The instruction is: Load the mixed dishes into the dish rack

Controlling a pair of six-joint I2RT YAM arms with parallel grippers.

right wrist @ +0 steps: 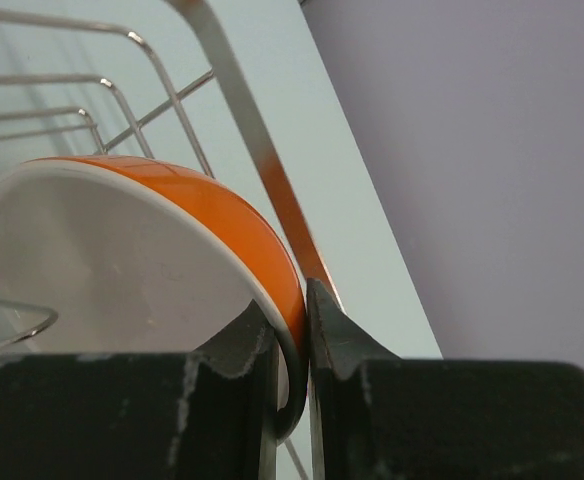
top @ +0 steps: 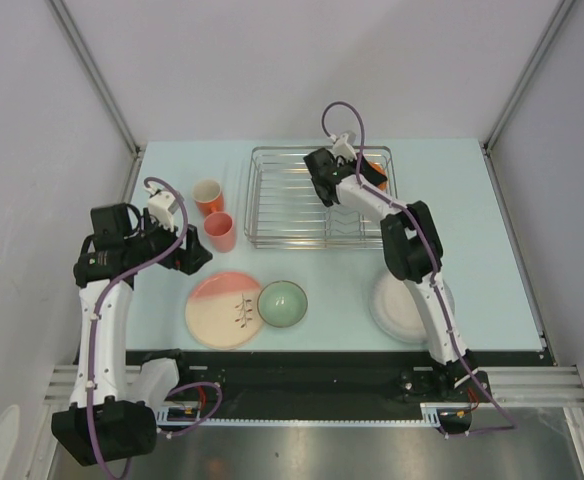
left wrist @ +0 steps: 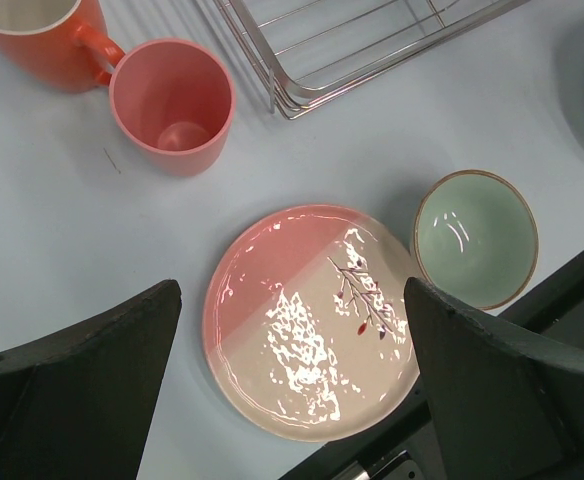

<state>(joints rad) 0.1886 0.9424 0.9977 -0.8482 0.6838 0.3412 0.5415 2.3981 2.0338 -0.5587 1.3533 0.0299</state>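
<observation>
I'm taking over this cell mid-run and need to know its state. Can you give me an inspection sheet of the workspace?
Surface: pale blue table, no spills seen.
Job's things: small white-and-orange bowl tilted in the dish rack, far right corner; orange mug and pink cup left of the rack; cream-and-pink plate and pale green bowl side by side in front of it; large white plate partly hidden under the right arm.
Clutter: nothing seen.
Grippers: right gripper shut on the bowl's rim; left gripper open, empty, over the cream-and-pink plate.
Cables: purple cables along both arms, none snagged.
Surroundings: grey walls.
</observation>
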